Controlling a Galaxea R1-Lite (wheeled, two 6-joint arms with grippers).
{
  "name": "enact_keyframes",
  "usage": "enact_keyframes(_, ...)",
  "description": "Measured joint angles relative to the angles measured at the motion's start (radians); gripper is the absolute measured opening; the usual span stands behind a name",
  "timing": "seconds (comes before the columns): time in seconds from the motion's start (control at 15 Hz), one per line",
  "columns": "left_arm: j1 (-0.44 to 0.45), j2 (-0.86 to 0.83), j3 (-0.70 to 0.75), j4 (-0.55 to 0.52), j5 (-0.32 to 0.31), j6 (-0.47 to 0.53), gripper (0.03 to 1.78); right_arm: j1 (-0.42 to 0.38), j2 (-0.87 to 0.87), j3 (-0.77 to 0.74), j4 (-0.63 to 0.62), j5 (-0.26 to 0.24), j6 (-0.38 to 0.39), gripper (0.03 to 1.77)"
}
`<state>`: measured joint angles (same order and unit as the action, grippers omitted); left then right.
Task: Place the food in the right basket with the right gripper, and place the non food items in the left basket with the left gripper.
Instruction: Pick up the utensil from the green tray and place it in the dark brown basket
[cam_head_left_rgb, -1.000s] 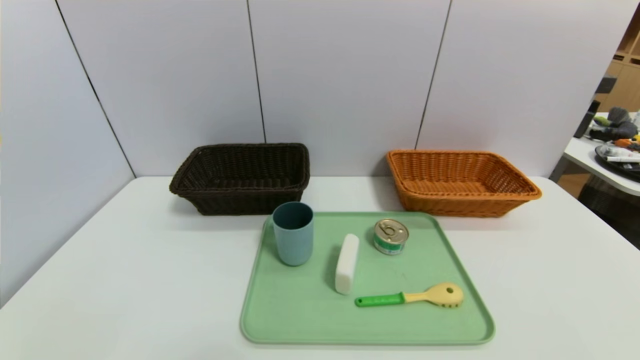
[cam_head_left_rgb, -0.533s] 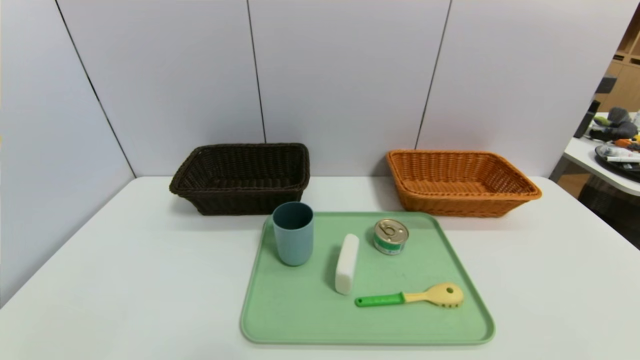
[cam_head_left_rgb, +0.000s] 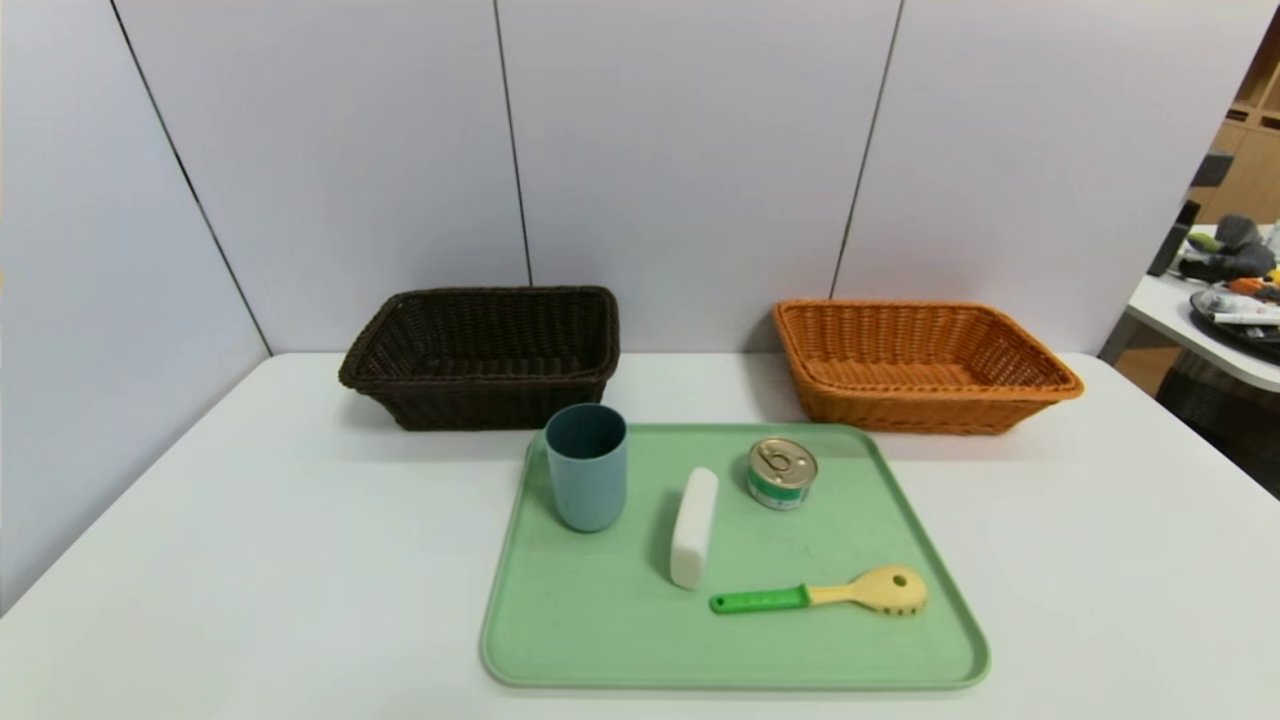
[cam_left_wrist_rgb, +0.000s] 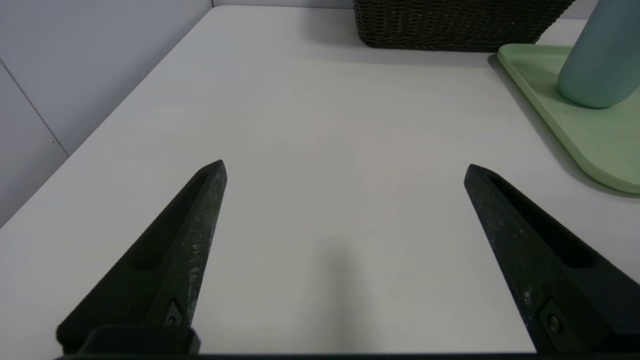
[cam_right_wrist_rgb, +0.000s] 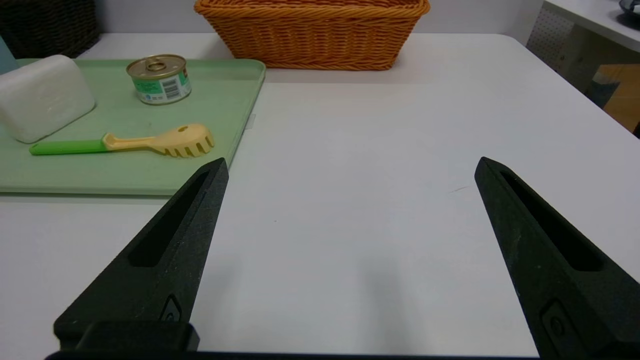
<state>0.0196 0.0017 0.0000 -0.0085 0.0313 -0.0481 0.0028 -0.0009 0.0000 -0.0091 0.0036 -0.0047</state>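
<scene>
1. Tray (cam_head_left_rgb: 600, 640) sits at the lower centre of the head view on the white table (cam_head_left_rgb: 250, 560), and all four items are on it, none sorted yet.
2. Can (cam_head_left_rgb: 781, 473) stands at the tray's upper right, nearest the orange basket (cam_head_left_rgb: 1000, 400) at right of centre. It is the only food here, so it is the right arm's job.
3. Judging by its look, that can is rigid, smooth metal, probably a bit heavy and slick; squeezing across its round side wall seems the safest hold.
4. Blue cup (cam_head_left_rgb: 587, 480) stands upright at the tray's upper left, just in front of the dark basket (cam_head_left_rgb: 400, 385). It looks light and stiff; pinch the wall near the rim.
5. White block (cam_head_left_rgb: 694, 527) lies mid-tray, easiest gripped across its narrow width.
6. Pasta spoon (cam_head_left_rgb: 820, 594) lies flat at lower right; its green handle is the thin, low spot to take.
7. Left end effector (cam_left_wrist_rgb: 345, 167) is spread wide and empty above bare table.
8. Right end effector (cam_right_wrist_rgb: 350, 165) is likewise spread wide, holding nothing, beside the tray.
</scene>
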Motion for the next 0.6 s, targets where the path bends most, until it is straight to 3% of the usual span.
enact_keyframes(0.6, 0.000, 0.000, 0.000, -0.003, -0.007, 0.033, 1.69, 0.000, 0.000, -0.001, 0.006, 0.013, -0.039, 1.70)
